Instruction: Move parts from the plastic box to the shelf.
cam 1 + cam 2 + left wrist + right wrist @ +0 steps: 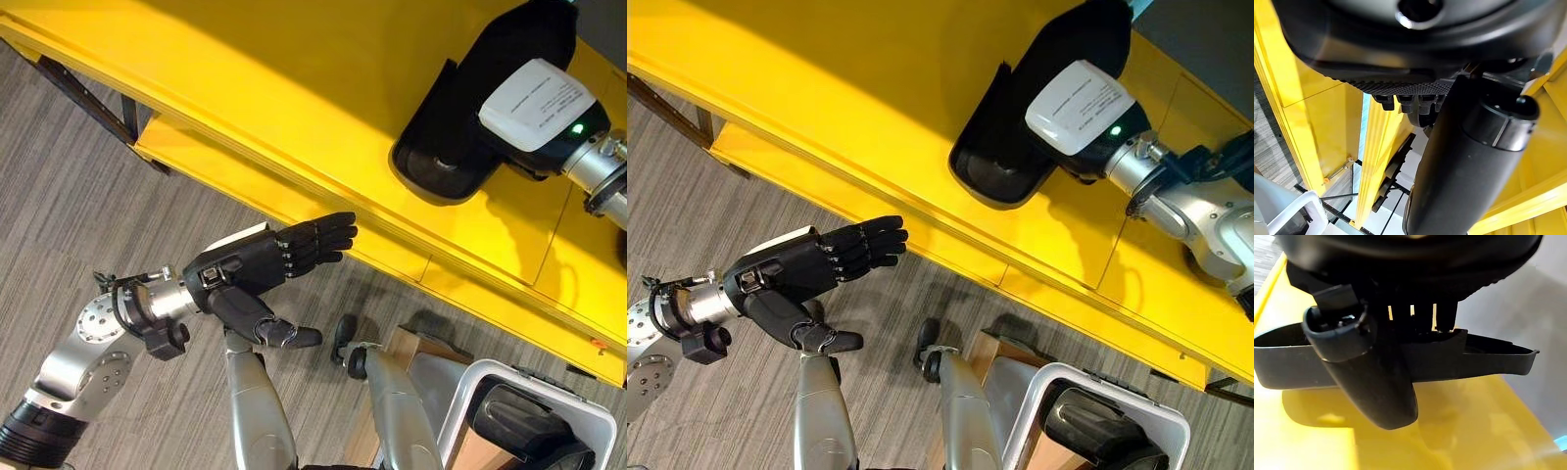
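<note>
R hand [1083, 108] fingers clamped on 1 black part [1004, 157] over yellow shelf [823, 88]; L hand [245, 269] fingers straight, apart; 1 part in plastic box [470, 397].

The glossy yellow painted shelf [294, 88] looks smooth; the black curved part [1004, 147] seems matt plastic; the white plastic box [470, 392] is smooth.

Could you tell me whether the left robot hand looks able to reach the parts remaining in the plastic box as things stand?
Probably yes: the left robot hand is open and holds nothing, and the plastic box stands open-topped on the floor, with a dark part exposed inside. The robot's legs lie between.
</note>
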